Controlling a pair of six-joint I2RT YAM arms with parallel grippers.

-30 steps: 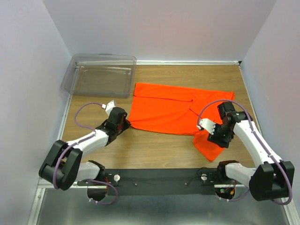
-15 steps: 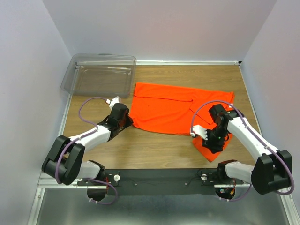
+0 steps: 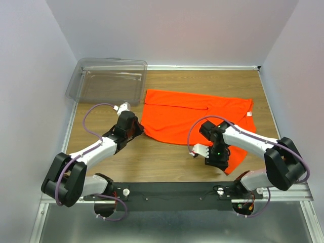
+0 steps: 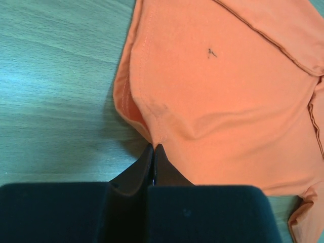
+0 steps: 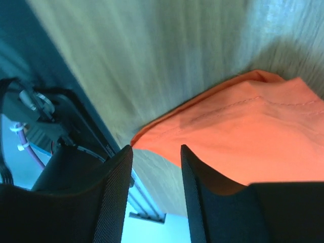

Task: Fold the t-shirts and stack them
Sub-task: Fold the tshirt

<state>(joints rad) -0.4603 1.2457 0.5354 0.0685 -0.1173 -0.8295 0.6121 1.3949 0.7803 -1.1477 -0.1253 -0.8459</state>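
Observation:
A bright orange t-shirt (image 3: 192, 119) lies spread on the wooden table, with its white neck tag (image 3: 249, 113) at the right end. My left gripper (image 3: 137, 130) is at the shirt's near left corner. In the left wrist view that gripper (image 4: 153, 148) is shut on a pinched fold of the t-shirt's (image 4: 228, 91) hem. My right gripper (image 3: 216, 161) hangs over the shirt's near right flap. In the right wrist view it (image 5: 157, 150) stands open, with the t-shirt's (image 5: 253, 131) corner just past its fingertips and nothing clamped.
A clear plastic bin (image 3: 109, 81) stands at the back left. A black mounting rail (image 3: 172, 190) runs along the near table edge, close under the right gripper, and shows with cables (image 5: 30, 131) in the right wrist view. Walls enclose the left, right and back.
The right arm has swung left and toward the near edge over the shirt's near right flap, its jaws narrowing somewhat. The left gripper, still shut on the hem, has edged slightly away from the base.

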